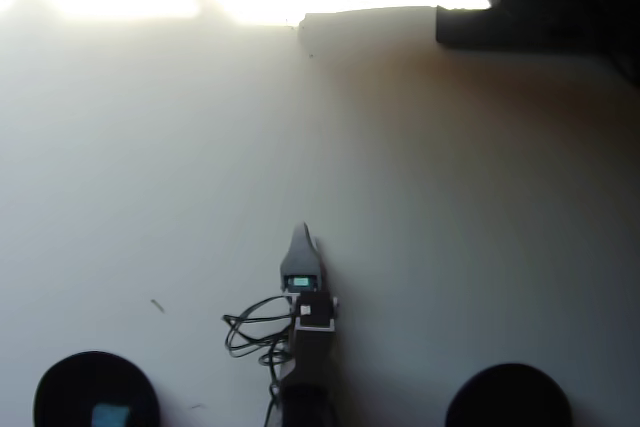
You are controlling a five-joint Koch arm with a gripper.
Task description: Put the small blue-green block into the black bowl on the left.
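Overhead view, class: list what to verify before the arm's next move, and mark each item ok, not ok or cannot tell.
1. Small blue-green block in the black bowl at lower left: ok.
2. Gripper apart from both bowls: ok.
3. Jaws open or shut: cannot tell, only one tip shows.
4. Second black bowl at lower right holds nothing: ok as far as seen; the frame cuts it off.
5. Cables beside the arm, not under the gripper: ok.

block (110, 414) in left bowl (60, 382) | hand (303, 234) centre | second bowl (510, 392) right
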